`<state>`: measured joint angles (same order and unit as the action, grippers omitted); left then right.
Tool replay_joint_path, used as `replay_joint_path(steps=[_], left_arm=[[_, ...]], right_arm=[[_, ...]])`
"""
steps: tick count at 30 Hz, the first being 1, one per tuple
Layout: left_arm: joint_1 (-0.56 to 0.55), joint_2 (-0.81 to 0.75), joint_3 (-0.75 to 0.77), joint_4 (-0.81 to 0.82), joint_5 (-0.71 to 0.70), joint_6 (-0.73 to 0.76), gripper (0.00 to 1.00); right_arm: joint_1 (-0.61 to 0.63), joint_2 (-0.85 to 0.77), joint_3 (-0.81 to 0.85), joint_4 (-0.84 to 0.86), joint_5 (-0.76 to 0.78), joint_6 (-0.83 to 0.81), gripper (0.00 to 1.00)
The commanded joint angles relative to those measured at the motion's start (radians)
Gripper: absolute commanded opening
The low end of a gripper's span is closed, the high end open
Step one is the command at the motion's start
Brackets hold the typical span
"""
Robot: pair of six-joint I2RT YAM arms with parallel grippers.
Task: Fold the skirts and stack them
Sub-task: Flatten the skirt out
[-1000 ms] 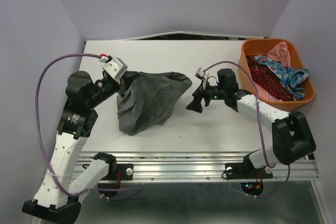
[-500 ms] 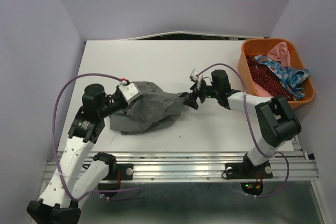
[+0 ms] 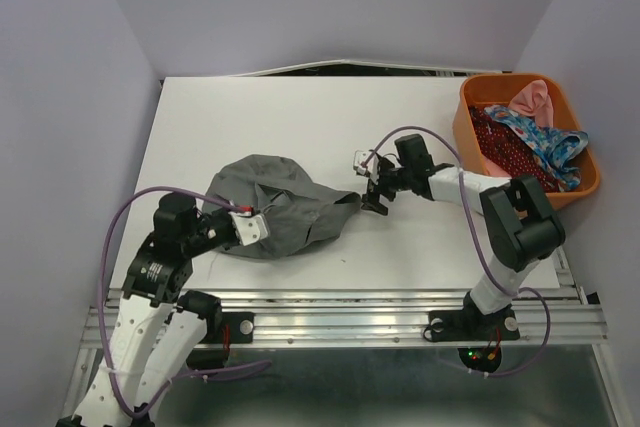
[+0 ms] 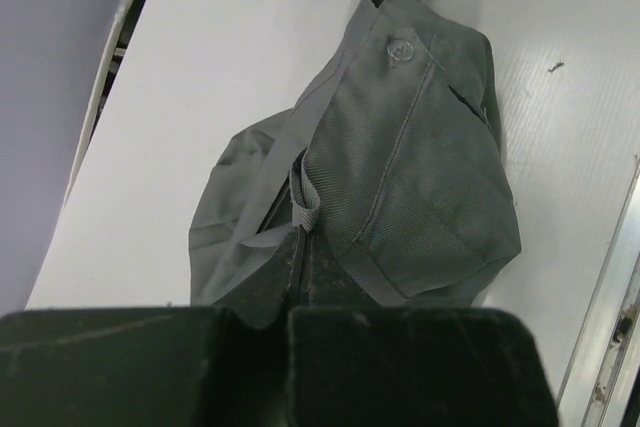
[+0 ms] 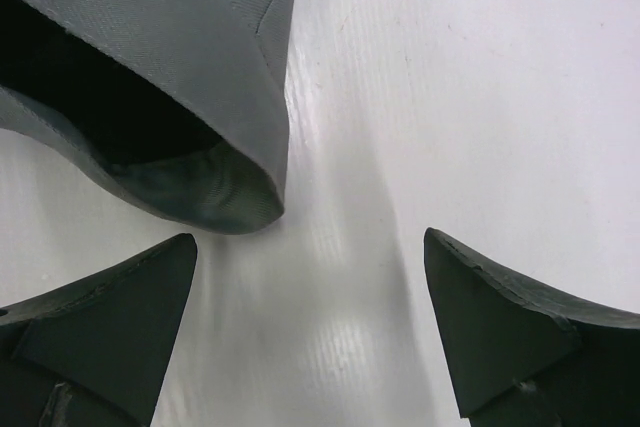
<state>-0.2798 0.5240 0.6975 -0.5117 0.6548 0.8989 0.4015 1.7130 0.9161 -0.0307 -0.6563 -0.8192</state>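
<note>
The grey skirt (image 3: 280,205) lies crumpled on the white table (image 3: 300,117), its near-left edge clamped in the left gripper (image 4: 292,292). The right gripper (image 5: 310,247) is spread apart just beside the skirt's right corner, not touching. Pale lilac walls (image 3: 330,7) enclose the table, and an orange basket (image 3: 468,102) stands far right.

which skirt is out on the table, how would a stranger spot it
Start at the white table; toward its near-left part lies a crumpled grey skirt. It is plain and alone there, while the printed skirts sit in the orange basket.
</note>
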Motion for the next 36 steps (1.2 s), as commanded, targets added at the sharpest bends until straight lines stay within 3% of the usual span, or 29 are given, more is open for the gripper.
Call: replay_joint_path(steps=[1,7,18,27,31,36], left_arm=[[0.001,-0.042,0.005,-0.068,0.013,0.124,0.00],[0.001,-0.035,-0.015,-0.005,-0.024,0.081,0.00],[0.001,-0.028,-0.036,0.038,-0.069,0.067,0.00],[0.001,-0.015,-0.038,0.079,-0.106,0.101,0.00],[0.001,-0.002,-0.033,0.091,-0.109,0.121,0.00],[0.001,0.017,-0.030,0.105,-0.107,0.130,0.00]], right_arm=[[0.007,0.020,0.096,-0.034,-0.006,-0.113,1.00],[0.062,0.039,0.144,-0.187,-0.088,-0.251,1.00],[0.125,0.103,0.133,-0.199,-0.045,-0.342,1.00],[0.085,0.056,0.076,-0.242,0.050,-0.437,0.86],[-0.005,0.036,0.124,-0.340,0.027,-0.468,0.98],[-0.036,-0.007,0.181,-0.464,-0.028,-0.459,1.00]])
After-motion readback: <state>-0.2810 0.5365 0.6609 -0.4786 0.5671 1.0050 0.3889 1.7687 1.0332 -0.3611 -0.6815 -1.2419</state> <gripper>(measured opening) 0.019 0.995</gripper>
